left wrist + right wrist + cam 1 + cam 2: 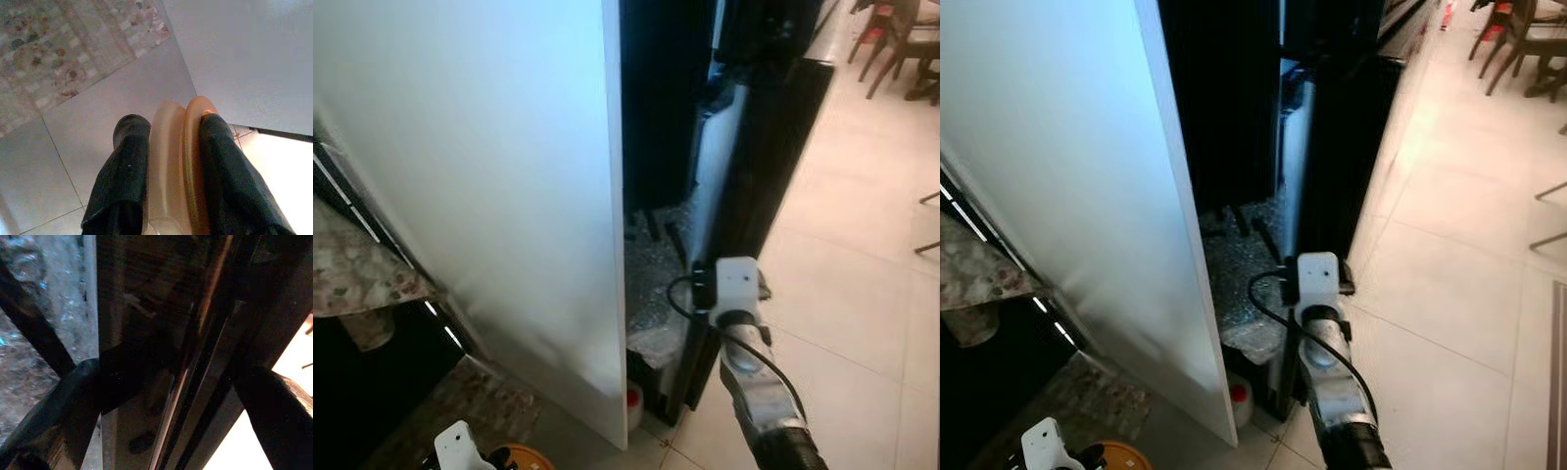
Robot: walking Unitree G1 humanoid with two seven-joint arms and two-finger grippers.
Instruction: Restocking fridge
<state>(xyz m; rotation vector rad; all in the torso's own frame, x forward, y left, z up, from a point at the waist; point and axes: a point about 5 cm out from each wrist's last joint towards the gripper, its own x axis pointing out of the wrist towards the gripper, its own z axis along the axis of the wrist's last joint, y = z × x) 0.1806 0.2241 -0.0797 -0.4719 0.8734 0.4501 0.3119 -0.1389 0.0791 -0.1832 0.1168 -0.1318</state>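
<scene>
The fridge stands ahead with a tall white panel (489,176) on its left. Its black door (764,166) hangs ajar on the right, showing a dark inside and bubble wrap (651,284) low down. My right arm (736,294) reaches to the black door's edge. In the right wrist view, my right gripper (171,396) is open, with one finger (58,406) on each side of the door edge (161,333). Low at my left, my left gripper (168,161) is shut on an orange translucent container (176,147), which also peeks in at the bottom of the head view (514,457).
A small white bottle with a red cap (633,401) stands on the floor at the fridge's foot. A patterned towel hangs at left above a patterned rug (470,401). Chairs (901,39) stand far right across open pale floor tiles (862,294).
</scene>
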